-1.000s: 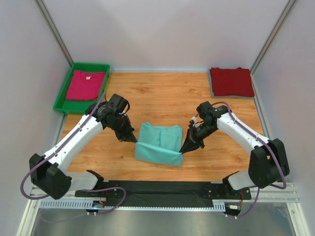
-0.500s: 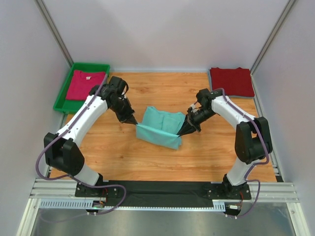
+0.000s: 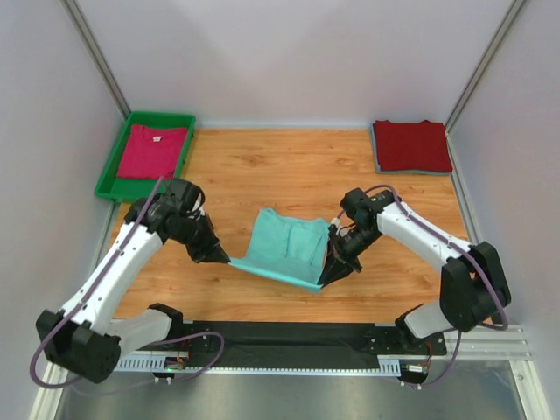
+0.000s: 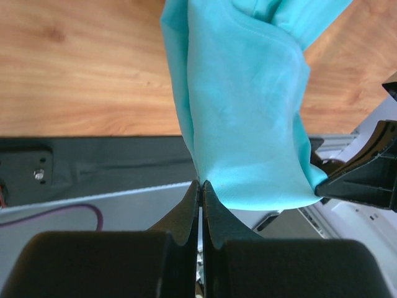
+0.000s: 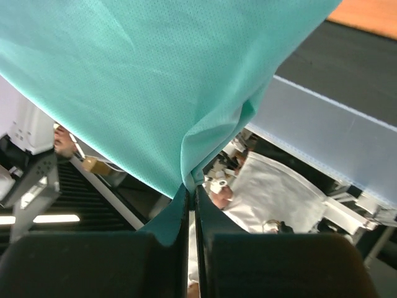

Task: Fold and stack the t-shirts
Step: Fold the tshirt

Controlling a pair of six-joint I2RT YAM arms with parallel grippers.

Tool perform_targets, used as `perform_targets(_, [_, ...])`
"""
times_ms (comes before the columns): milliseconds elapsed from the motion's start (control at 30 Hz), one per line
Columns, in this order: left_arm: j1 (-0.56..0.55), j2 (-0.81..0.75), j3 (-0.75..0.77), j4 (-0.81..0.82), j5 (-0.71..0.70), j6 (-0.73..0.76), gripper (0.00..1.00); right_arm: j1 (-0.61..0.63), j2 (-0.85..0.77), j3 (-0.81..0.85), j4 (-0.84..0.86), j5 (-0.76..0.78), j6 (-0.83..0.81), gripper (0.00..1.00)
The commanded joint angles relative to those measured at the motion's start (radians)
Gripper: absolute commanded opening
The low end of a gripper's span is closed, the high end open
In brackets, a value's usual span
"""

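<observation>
At centre of the top view, pinching the mint-teal t-shirt [image 3: 284,247] by its near edge: left fingers [image 3: 220,259] pressed together on the lower-left corner, right fingers [image 3: 325,282] pressed together on the lower-right corner. Stretches that edge taut from left to right, slanting down-frame toward the right, lifted off the counter [image 3: 289,166]; slopes from there up-frame, far part lying on the wood. Well apart at upper right, folded dark red t-shirt [image 3: 411,145]; at upper left, magenta-pink t-shirt [image 3: 153,150] flat inside the green tray [image 3: 108,171].
</observation>
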Motion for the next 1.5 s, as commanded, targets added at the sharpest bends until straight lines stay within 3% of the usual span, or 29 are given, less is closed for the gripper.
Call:
perform_targets(0, [0.008,-0.135,-0.047,-0.120,-0.042,-0.030,0.00,0.060,-0.117,-0.064,-0.042,-0.006,0.062,0.01])
perform_targets(133, [0.008,-0.270,-0.081,-0.192,-0.020,-0.048,0.00,0.130,-0.194,-0.134,0.007,-0.034,0.146,0.00])
perform_targets(300, [0.007,-0.273,-0.075,-0.160,-0.023,-0.050,0.00,0.144,-0.217,-0.167,0.073,-0.083,0.203,0.00])
perform_targets(433, [0.009,-0.059,0.003,-0.082,-0.038,0.001,0.00,0.088,-0.151,-0.144,0.128,-0.111,0.199,0.00])
perform_targets(700, [0.058,0.389,0.354,-0.041,-0.095,0.126,0.00,-0.072,0.174,0.031,0.166,-0.115,0.067,0.03])
perform_targets(900, [0.075,0.732,0.641,0.031,-0.014,0.257,0.00,-0.179,0.389,0.195,0.191,-0.037,0.030,0.07])
perform_targets(1033, [0.081,0.969,0.996,-0.028,-0.014,0.317,0.00,-0.244,0.508,0.247,0.202,-0.028,0.007,0.08])
perform_targets(1133, [0.089,1.072,1.084,-0.002,-0.019,0.320,0.00,-0.261,0.583,0.324,0.183,-0.014,-0.025,0.13])
perform_targets(1300, [0.098,1.136,1.114,0.007,-0.023,0.358,0.27,-0.284,0.662,0.419,0.131,0.018,-0.057,0.32])
perform_targets(1333, [0.101,1.137,1.126,-0.007,-0.040,0.367,0.32,-0.284,0.667,0.447,0.125,0.032,-0.065,0.43])
perform_targets(1433, [0.100,1.066,1.090,0.009,-0.129,0.392,0.47,-0.285,0.619,0.467,0.119,0.109,-0.076,0.51])
perform_targets(1467, [0.100,1.034,1.082,0.028,-0.155,0.400,0.71,-0.287,0.599,0.480,0.114,0.186,-0.085,0.54])
